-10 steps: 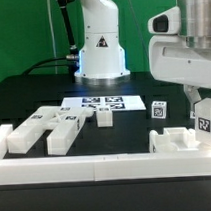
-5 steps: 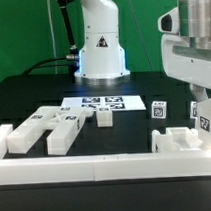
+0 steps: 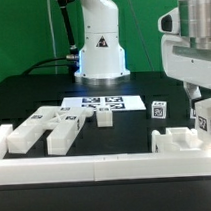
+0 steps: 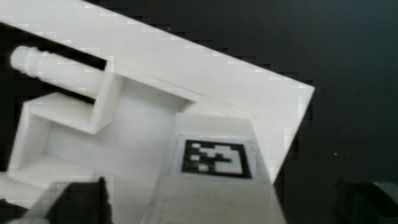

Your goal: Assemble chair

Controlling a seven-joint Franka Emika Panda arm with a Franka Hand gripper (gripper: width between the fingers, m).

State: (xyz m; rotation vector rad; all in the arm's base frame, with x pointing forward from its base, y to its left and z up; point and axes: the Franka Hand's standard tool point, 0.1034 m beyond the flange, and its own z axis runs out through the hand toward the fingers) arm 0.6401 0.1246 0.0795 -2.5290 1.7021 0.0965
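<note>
My gripper (image 3: 205, 108) hangs at the exterior view's right over a white chair part (image 3: 178, 141) that rests by the front rail. A tagged white chair piece (image 3: 207, 119) stands upright at that part's right end, between my fingers. In the wrist view the same piece (image 4: 214, 100) stands at the lower middle of the picture, with its square tag facing the camera. The gripper (image 4: 222, 205) is open: its dark fingers (image 4: 80, 203) stand wide on either side, with gaps to the piece. More chair pieces (image 3: 40, 132) lie at the left.
The marker board (image 3: 121, 99) lies mid-table with one small white piece (image 3: 104, 116) at its front edge. A small tagged block (image 3: 158, 109) stands to its right. A white rail (image 3: 97, 170) borders the front. The robot base (image 3: 99, 49) rises behind.
The gripper has turned slightly. The tagged piece under it has turned a little.
</note>
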